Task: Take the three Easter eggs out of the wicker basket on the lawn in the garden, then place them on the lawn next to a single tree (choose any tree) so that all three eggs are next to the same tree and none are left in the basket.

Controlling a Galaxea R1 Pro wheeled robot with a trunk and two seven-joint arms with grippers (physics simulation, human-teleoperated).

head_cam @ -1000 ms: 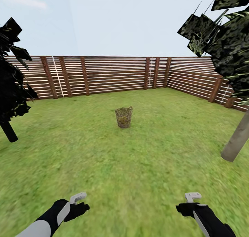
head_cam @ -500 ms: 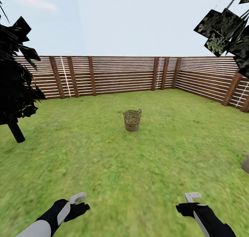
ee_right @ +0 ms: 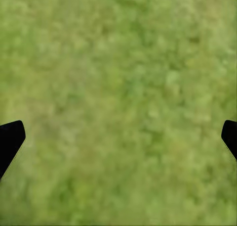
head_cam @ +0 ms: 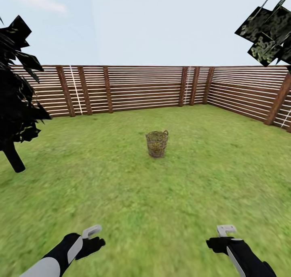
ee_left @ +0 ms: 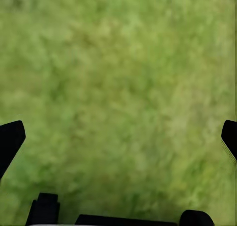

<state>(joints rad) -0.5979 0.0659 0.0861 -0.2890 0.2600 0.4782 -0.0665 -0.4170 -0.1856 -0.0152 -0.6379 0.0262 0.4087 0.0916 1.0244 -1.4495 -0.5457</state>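
Open-weave brown wicker basket [head_cam: 157,143], mottled matt grass lawn [head_cam: 121,188], slatted wooden fence [head_cam: 133,89]

One wicker basket [head_cam: 157,143] out ahead of both grippers. One dark-crowned tree [head_cam: 16,107] off beyond the left gripper [head_cam: 93,236]. Possibly a second tree [head_cam: 270,30] past the right gripper [head_cam: 224,234], leaf patches alone showing. Two grippers.

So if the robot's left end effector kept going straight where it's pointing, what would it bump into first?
Probably just the lawn. The left end effector is open, its fingers wide apart, and only grass lies ahead of it. How far off the grass is, I can't tell.
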